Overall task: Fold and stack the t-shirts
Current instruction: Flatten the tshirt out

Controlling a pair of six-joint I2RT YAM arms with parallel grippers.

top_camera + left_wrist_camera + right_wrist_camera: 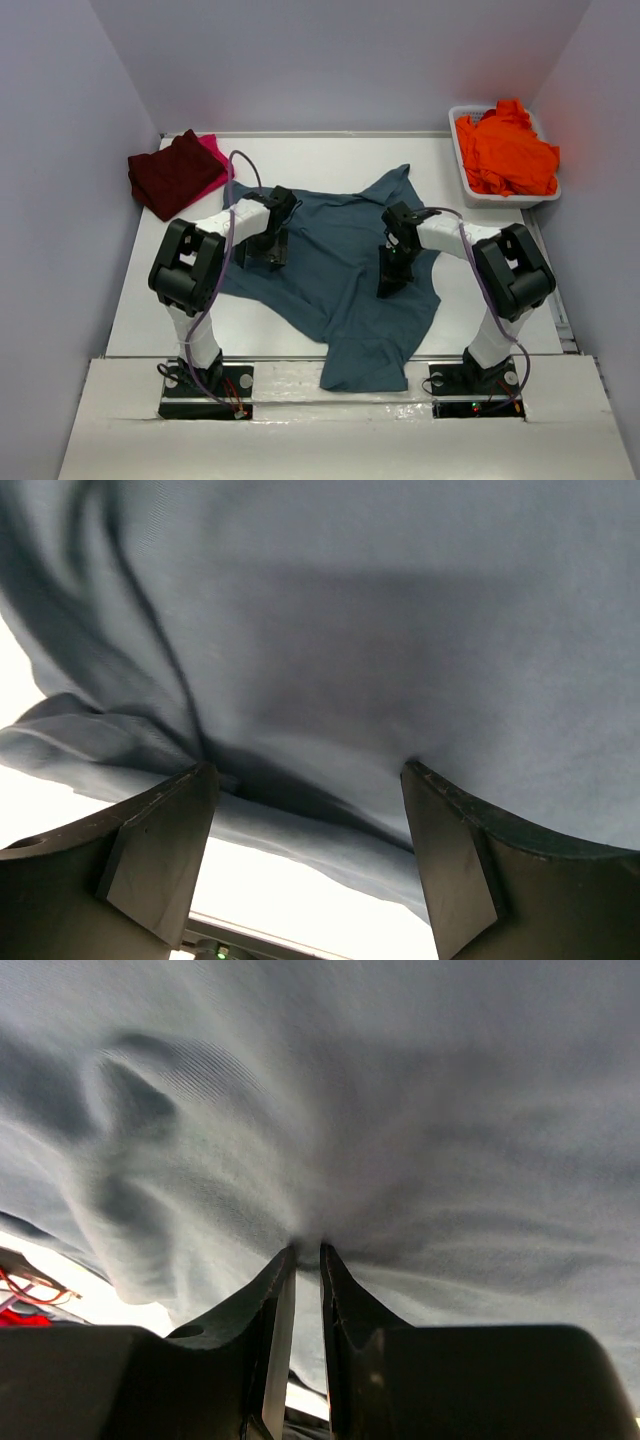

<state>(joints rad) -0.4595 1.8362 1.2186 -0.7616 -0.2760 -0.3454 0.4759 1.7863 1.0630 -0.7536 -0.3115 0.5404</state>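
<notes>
A slate teal-blue t-shirt (340, 285) lies spread and rumpled over the middle of the table, its lower end hanging over the near edge. My left gripper (272, 255) stands open on the shirt's left part. In the left wrist view its fingertips press on the blue cloth (350, 610) with a wide gap between them (308, 770). My right gripper (390, 280) is on the shirt's right part, shut on a puckered pinch of the cloth (400, 1110) at its tips (308, 1248). A folded dark maroon t-shirt (175, 170) lies on a bright pink one (213, 150) at the back left.
A white tub (505, 197) at the back right corner holds a crumpled vivid orange t-shirt (505, 150). Grey walls close the table in on three sides. Bare white table (160, 310) shows to the left of the blue shirt.
</notes>
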